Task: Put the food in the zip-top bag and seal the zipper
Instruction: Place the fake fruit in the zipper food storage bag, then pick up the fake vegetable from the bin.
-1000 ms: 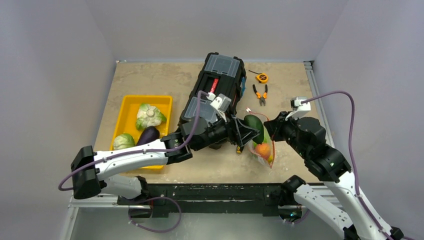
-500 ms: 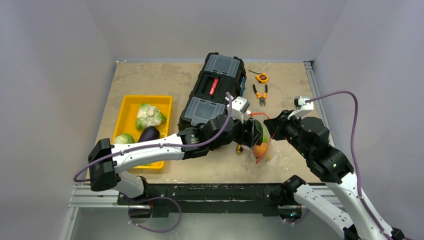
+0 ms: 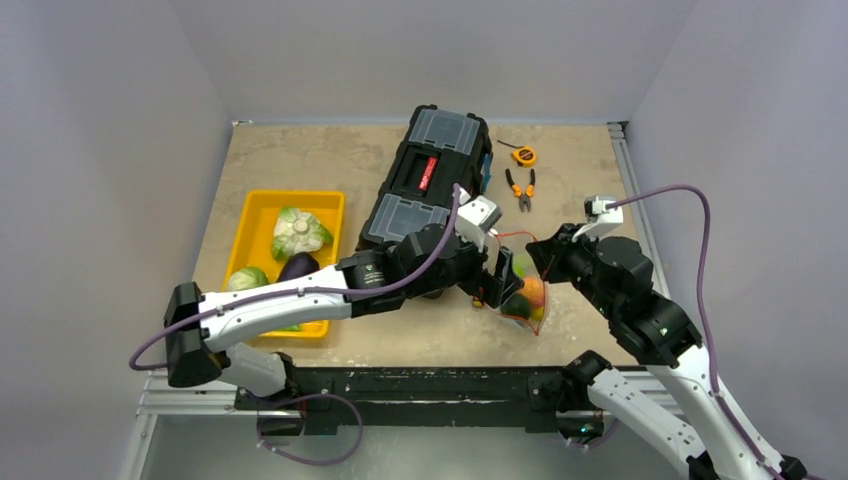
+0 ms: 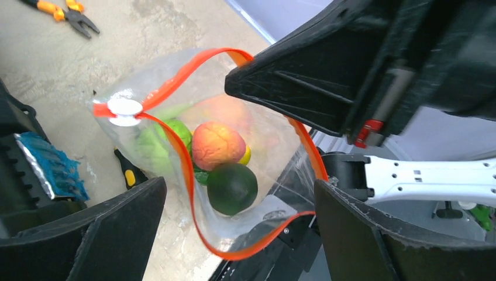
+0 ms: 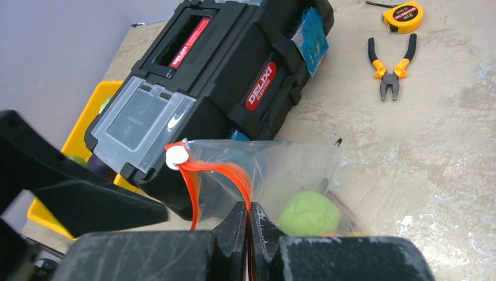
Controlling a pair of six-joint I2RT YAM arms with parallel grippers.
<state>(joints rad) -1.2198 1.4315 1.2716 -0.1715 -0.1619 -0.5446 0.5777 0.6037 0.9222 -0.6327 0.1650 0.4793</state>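
The zip-top bag (image 3: 522,300) hangs open right of centre, its wall showing in the left wrist view (image 4: 275,134). My right gripper (image 5: 250,218) is shut on its red-orange zipper strip (image 5: 234,171) and holds the mouth up. A white slider (image 4: 124,110) sits at one end of the strip. Inside lie an orange piece (image 4: 217,144), a dark green piece (image 4: 232,188), a light green piece (image 5: 309,213) and a yellow one (image 4: 246,156). My left gripper (image 4: 240,234) is open and empty just above the bag's mouth (image 3: 503,285). More food stays in the tray: cauliflower (image 3: 298,230), cabbage (image 3: 245,281), eggplant (image 3: 297,268).
The yellow tray (image 3: 255,215) stands at the left. A black toolbox (image 3: 430,175) lies behind the bag. Orange-handled pliers (image 3: 520,188) and a tape measure (image 3: 524,155) lie at the back right. A black-and-yellow screwdriver (image 4: 130,173) lies on the table beside the bag.
My left gripper carried the dark green piece to the bag's mouth and let it go. The piece now lies inside the bag. The right gripper kept its hold on the strip.
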